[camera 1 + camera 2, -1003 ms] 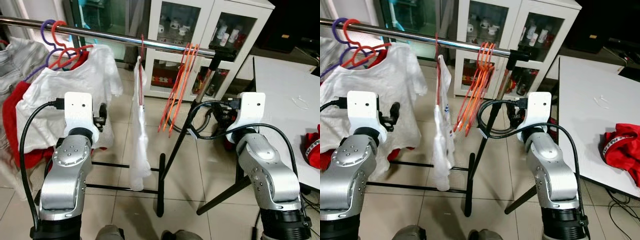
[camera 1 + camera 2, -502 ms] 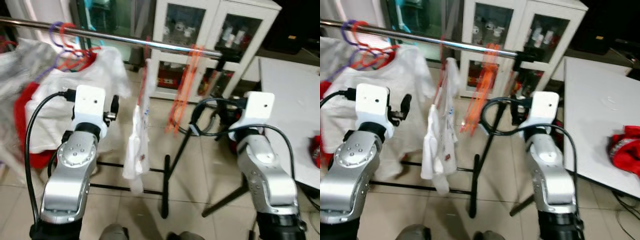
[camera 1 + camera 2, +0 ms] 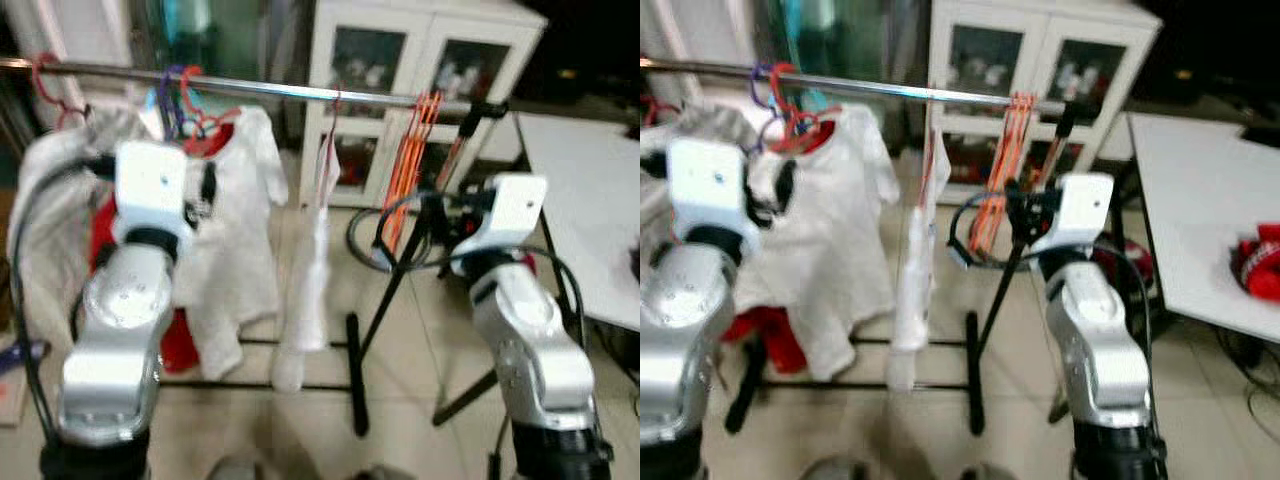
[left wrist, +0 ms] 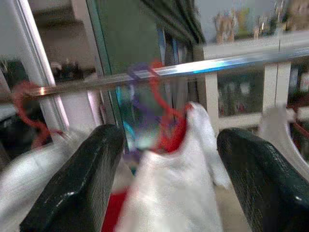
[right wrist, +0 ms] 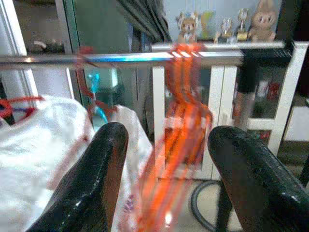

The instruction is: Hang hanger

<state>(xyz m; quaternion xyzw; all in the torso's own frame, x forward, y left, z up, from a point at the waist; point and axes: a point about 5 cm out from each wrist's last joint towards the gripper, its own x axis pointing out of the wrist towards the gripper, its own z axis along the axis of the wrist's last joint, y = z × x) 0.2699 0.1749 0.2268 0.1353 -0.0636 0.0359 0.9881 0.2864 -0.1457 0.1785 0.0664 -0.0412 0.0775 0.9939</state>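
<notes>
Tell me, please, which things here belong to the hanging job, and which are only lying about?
For the job:
- rail
- empty orange hangers
- white shirts on hangers
- right pincer, open, facing the orange hangers
- left pincer, open

Just lying about:
- white cabinet
- white table
- red cloth

I note a polished metal rail (image 3: 250,88), thin glossy orange plastic hangers (image 3: 410,140), soft matt white cloth shirts (image 3: 235,240), and a glossy tiled floor (image 3: 400,380). Blur limits detail.
</notes>
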